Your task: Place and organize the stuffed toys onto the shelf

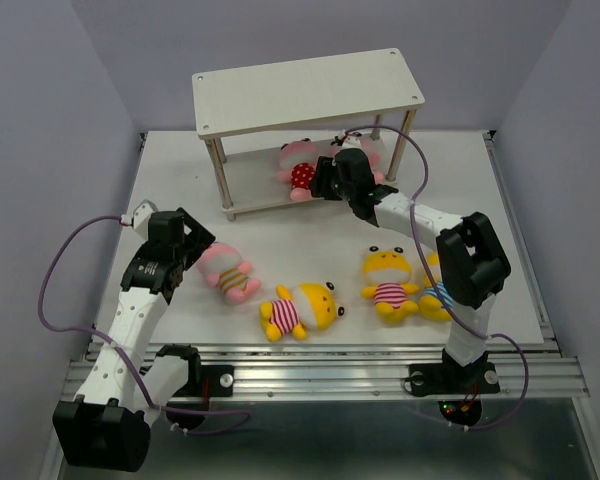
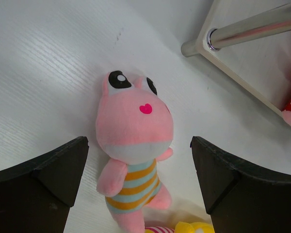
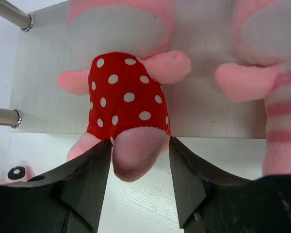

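The wooden shelf (image 1: 305, 90) stands at the back of the table. On its lower board (image 3: 203, 111) lies a pink stuffed toy in a red polka-dot body (image 3: 126, 92) with a pink-striped pink one (image 3: 271, 58) beside it. My right gripper (image 3: 139, 145) is at the board's front edge. It is open, its jaws standing either side of the polka-dot toy's foot. My left gripper (image 2: 138, 143) hovers wide open over a pink toy with orange and blue stripes (image 2: 133, 136) lying on the table. Both grippers show in the top view, right (image 1: 330, 185) and left (image 1: 195, 240).
Yellow toys lie on the table near the front: one with pink stripes (image 1: 300, 310) in the middle, one (image 1: 388, 278) further right, and another (image 1: 435, 295) partly hidden behind my right arm. A metal shelf leg (image 2: 252, 29) stands just beyond the left gripper.
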